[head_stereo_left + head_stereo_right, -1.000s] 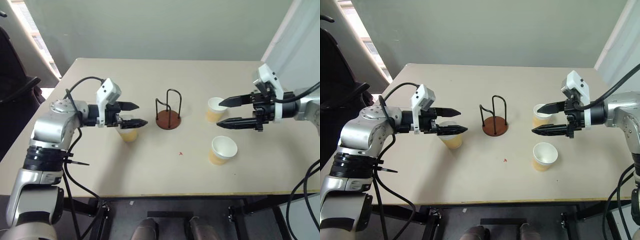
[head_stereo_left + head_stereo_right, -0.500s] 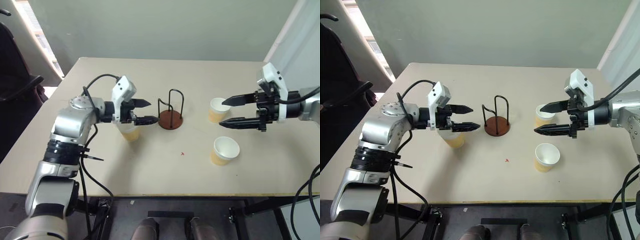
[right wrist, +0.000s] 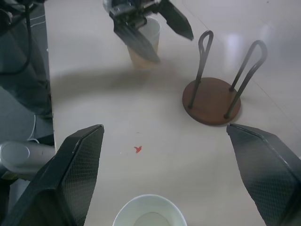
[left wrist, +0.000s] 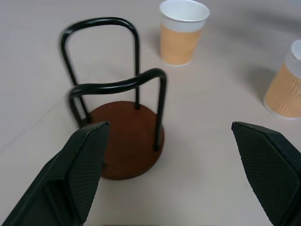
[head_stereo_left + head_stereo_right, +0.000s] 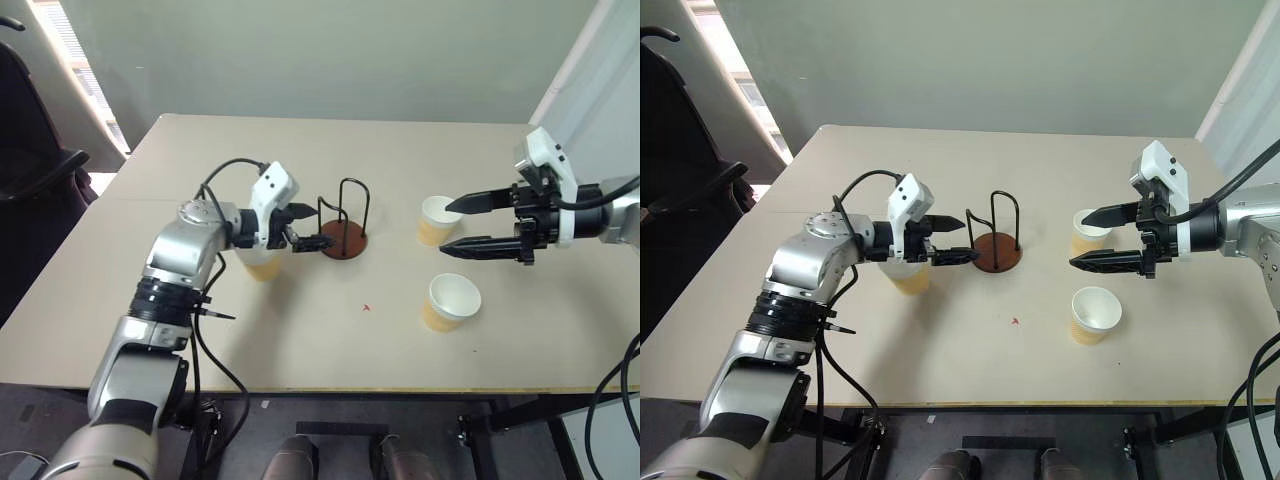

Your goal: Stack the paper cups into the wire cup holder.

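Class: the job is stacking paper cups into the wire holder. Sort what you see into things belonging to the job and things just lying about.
Belongs to the job:
- three tan paper cups with white rims
- black wire cup holder on a round reddish-brown base
- left pincer and right pincer, both open

Just lying about:
- small red speck
- beige table

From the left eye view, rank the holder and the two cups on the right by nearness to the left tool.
1. Wire cup holder, just past the left tool.
2. Far right cup, beside the right tool.
3. Near right cup, toward the table's front edge.
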You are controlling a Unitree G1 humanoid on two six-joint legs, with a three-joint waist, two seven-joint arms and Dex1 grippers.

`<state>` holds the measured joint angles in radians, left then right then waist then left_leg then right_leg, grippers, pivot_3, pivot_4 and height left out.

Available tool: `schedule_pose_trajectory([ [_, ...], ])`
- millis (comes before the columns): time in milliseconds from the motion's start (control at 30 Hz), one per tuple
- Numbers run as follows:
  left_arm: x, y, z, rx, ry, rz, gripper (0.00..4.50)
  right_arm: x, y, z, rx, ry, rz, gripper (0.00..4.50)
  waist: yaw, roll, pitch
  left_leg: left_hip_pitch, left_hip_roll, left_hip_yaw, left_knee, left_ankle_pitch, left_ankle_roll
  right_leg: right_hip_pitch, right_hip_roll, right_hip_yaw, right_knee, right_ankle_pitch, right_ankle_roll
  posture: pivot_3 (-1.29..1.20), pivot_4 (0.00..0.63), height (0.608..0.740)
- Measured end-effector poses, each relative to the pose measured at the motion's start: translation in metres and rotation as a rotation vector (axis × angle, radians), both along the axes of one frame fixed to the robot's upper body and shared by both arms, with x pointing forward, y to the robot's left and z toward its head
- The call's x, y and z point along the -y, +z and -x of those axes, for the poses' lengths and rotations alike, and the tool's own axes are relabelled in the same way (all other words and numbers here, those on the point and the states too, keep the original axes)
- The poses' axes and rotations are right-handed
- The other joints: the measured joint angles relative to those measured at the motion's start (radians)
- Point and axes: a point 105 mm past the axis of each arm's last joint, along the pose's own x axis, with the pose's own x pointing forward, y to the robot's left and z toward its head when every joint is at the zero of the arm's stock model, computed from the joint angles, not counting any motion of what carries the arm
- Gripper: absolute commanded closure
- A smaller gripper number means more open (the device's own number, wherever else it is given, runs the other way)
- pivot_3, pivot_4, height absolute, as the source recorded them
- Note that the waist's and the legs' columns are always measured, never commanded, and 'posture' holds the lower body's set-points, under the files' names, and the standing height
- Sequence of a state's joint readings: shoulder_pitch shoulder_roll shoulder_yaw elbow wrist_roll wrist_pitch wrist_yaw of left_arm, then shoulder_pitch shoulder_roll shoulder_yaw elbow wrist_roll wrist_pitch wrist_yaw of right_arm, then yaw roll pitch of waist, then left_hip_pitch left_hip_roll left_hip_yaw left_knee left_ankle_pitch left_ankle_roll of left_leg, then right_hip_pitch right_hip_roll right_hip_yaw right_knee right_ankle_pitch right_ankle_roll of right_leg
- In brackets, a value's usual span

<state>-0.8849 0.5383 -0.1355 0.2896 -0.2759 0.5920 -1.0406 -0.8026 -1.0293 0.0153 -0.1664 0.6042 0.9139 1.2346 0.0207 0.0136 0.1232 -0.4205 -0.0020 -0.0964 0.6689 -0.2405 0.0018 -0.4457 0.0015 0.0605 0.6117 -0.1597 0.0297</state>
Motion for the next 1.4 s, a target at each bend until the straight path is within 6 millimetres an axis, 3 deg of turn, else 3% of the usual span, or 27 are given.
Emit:
schedule_pose_trajectory([
  [600,0.027,-0.013,-0.029,0.052,0.083,0.016,0.00,0.005,0.000,0.000,0.004,-0.022,0.012,0.16,0.006,0.000,0.000,0.000,0.000,0.001,0.005,-0.002,0.004,0.003,0.000,0.000,-0.001,0.001,0.003,0.00,0.150,0.740],
  [733,0.031,-0.013,-0.028,0.055,0.069,0.024,1.17,0.004,0.000,0.000,0.004,-0.023,0.011,0.11,0.006,0.000,0.000,0.000,-0.001,0.001,0.005,-0.002,0.004,0.003,0.000,0.000,-0.001,0.001,0.004,0.00,0.150,0.740],
  [1033,0.036,-0.014,-0.027,0.046,0.045,0.027,4.43,0.005,0.001,0.000,0.009,-0.028,0.010,0.11,0.007,0.000,0.000,0.000,-0.001,0.001,0.007,-0.002,0.005,0.003,0.000,0.001,-0.001,0.001,0.004,0.00,0.150,0.740],
  [1400,0.037,-0.013,-0.026,0.042,0.020,0.032,4.48,0.004,-0.002,0.001,0.004,-0.030,0.002,0.11,0.007,0.000,0.000,0.000,-0.001,0.002,0.008,-0.002,0.005,0.004,0.000,0.001,-0.001,0.001,0.005,0.00,0.150,0.740],
])
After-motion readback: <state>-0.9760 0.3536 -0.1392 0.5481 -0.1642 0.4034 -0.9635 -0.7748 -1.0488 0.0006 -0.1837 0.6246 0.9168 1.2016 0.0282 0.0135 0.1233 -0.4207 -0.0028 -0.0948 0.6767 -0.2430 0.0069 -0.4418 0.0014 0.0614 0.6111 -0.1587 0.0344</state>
